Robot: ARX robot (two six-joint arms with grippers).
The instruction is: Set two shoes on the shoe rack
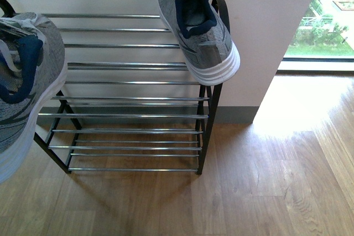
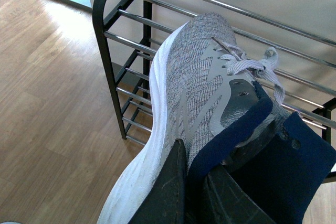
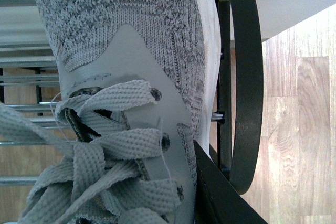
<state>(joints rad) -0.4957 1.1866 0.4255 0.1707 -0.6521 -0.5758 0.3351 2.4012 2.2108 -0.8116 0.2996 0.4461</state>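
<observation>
Grey knit, a thick white sole and navy lining describe the left shoe (image 2: 194, 77) and the right shoe (image 1: 202, 31) alike. Both are clear of the floor (image 1: 265, 181).

**Grip state.** The left jaws are closed on the left shoe at its navy collar. One black finger (image 2: 168, 192) lies against the outer ankle wall and the other sits inside the opening. The right jaws grip the right shoe at the collar. Only one finger (image 3: 220, 198) shows in the right wrist view, so that clamp is judged from the shoe hanging free.

**Governing relation.** The shoe rack (image 1: 127, 66) lies ahead of and below both toes.
- **Right shoe:** in the front view it hangs over the right end of the upper bars, just beside the rounded side top (image 3: 247, 77). Its heel is toward the robot and its long axis runs across the bars.
- **Left shoe:** it sits at the rack's left end, nearer the camera. In the left wrist view its toe is aimed at the bars.
- **Arms:** each arm serves its own end. The right shoe appears nearer to a tier.

**Materials.**
- **Soles:** grooved foam, wide and flat. They are likely stable when spanning two or more bars.
- **Bars:** thin, round, polished chrome with open gaps. A tilted toe could dip between them.
- **Laces:** the flat woven laces (image 3: 105, 145) lie loose and could catch.

Level each sole before release.
</observation>
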